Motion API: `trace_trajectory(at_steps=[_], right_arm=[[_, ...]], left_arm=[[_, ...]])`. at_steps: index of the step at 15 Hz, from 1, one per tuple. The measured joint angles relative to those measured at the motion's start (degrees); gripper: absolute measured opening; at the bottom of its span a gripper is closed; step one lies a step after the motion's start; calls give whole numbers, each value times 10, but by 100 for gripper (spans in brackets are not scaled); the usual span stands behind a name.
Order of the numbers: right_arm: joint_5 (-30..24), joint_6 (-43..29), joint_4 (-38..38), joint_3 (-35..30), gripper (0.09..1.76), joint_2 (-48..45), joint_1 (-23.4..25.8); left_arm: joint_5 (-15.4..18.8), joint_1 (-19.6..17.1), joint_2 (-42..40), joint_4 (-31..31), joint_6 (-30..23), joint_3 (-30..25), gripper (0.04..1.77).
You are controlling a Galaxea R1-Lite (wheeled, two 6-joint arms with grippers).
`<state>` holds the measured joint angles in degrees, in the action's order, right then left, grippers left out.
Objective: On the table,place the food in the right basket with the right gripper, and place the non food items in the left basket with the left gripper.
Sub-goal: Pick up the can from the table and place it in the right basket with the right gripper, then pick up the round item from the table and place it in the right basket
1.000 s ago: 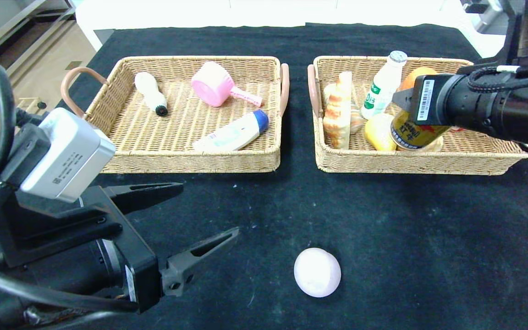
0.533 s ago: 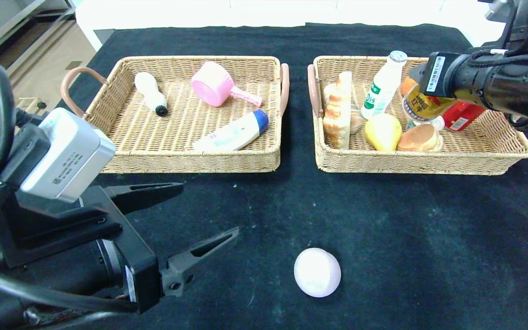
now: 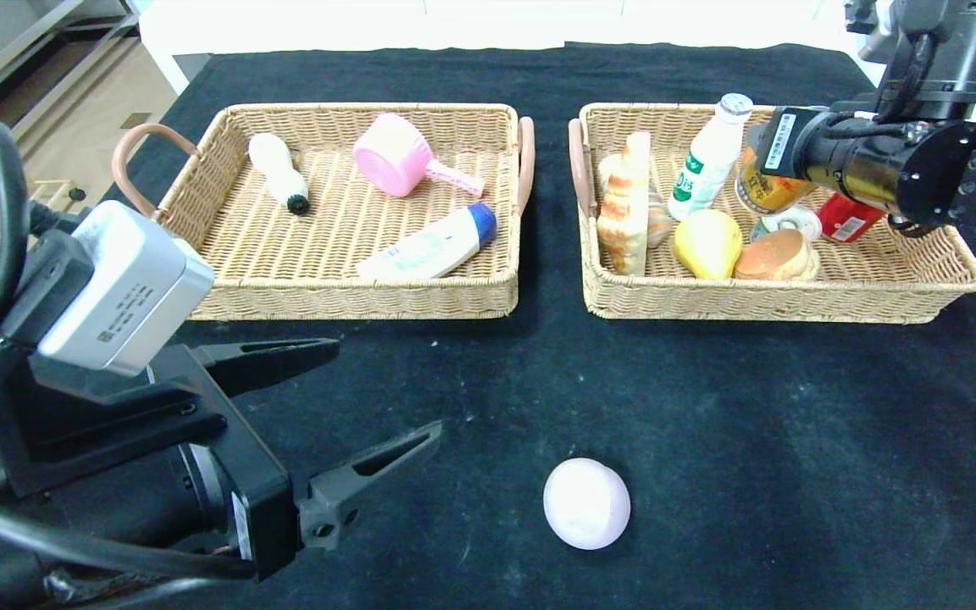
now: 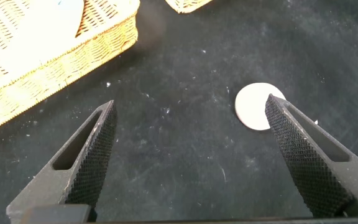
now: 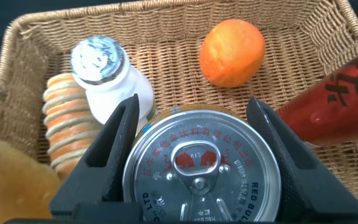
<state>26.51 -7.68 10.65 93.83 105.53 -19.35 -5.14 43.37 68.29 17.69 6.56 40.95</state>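
Note:
My right gripper (image 3: 757,174) is shut on a gold Red Bull can (image 3: 763,191) and holds it over the back of the right basket (image 3: 759,307), between a white bottle (image 3: 708,157) and a red can (image 3: 848,219). In the right wrist view the can's lid (image 5: 201,168) sits between the fingers (image 5: 114,146), with an orange (image 5: 232,53) beyond it. A pale pink ball (image 3: 586,503) lies on the black cloth at the front. My left gripper (image 3: 386,388) is open and empty, well above the table at the front left; the ball (image 4: 257,107) shows beside one fingertip.
The right basket also holds a striped bread (image 3: 623,207), a yellow pear (image 3: 707,243) and a bun (image 3: 774,254). The left basket (image 3: 344,301) holds a white bottle (image 3: 280,174), a pink scoop (image 3: 399,157) and a blue-capped tube (image 3: 433,246).
My right gripper has carried the can from the basket's front to its back, uncovering the pear, bun and red can. The left arm and the ball have not moved.

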Motion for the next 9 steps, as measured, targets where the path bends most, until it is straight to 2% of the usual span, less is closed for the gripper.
trace_trajectory(at_steps=[2,5,9], right_arm=[[0,0,0,3,123,9,3],[0,0,1,4,139,13,3],[1,0,-5,-2,151,9,2]], left_arm=[[0,0,0,0,0,0,172],[1,0,0,0,0,0,172],[1,0,1,0,0,0,172]])
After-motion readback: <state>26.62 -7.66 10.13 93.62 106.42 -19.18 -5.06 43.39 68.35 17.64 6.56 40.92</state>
